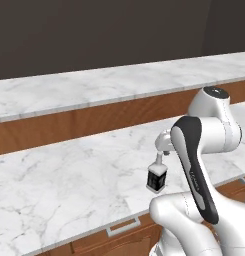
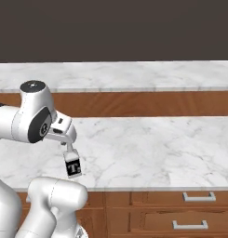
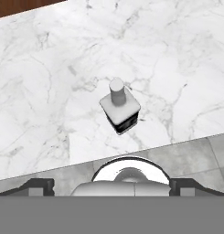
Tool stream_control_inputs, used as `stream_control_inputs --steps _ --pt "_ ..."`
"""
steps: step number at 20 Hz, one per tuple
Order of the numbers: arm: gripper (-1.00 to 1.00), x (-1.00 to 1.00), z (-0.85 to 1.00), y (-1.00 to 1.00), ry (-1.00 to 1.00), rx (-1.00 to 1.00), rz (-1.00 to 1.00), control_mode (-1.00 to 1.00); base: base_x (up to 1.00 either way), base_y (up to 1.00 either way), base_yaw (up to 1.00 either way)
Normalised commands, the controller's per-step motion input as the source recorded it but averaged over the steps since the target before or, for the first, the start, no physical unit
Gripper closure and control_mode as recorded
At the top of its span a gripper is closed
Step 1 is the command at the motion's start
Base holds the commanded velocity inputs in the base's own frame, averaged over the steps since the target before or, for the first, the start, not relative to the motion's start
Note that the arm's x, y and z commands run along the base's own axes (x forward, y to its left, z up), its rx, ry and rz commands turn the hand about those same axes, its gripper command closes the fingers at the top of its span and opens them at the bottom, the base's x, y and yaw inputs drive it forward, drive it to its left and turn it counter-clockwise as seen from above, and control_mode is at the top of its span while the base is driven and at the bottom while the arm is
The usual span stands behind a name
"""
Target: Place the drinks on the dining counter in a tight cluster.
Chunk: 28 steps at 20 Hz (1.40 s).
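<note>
One of the drinks, a small dark square bottle [image 1: 157, 179] [image 2: 73, 166] [image 3: 120, 109] with a pale neck and cap, stands upright near the front edge of the low marble-topped cabinet [image 1: 69, 175] [image 2: 148, 144]. My gripper [image 1: 163, 150] [image 2: 66, 142] [image 3: 112, 185] hangs just above it and points down at it. Its jaws stand wide apart with nothing between them; the fingertips [image 3: 40, 185] show far to either side. The dining counter [image 1: 94, 85] [image 2: 134, 76], a white marble slab over brown wood panels, runs behind and higher up.
Drawers with silver handles [image 2: 199, 196] [image 1: 123, 227] sit under the near marble top. A dark wall rises behind the far counter. My own white arm [image 1: 199, 165] stands to the right of the bottle in the left base view.
</note>
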Motion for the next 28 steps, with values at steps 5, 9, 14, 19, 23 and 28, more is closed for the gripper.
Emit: stream_control_inputs --steps 5,9,14,19,23,28 --pt "-1.00 0.00 0.00 0.00 0.00 0.00 0.00 1.00 0.00 0.00 0.00" --pt "-1.00 0.00 0.00 0.00 0.00 0.00 0.00 1.00 0.19 0.00 0.00" --pt "-1.00 0.00 0.00 0.00 0.00 0.00 0.00 1.00 0.34 -0.01 0.01" --pt "-1.00 0.26 0.03 0.00 0.11 0.00 0.00 -1.00 0.06 0.00 0.00" --pt "-1.00 0.42 0.27 -0.03 0.32 -0.01 0.03 -1.00 0.00 0.00 0.00" --pt "-1.00 0.66 0.14 0.00 0.12 0.00 0.16 -1.00 0.00 0.00 0.00"
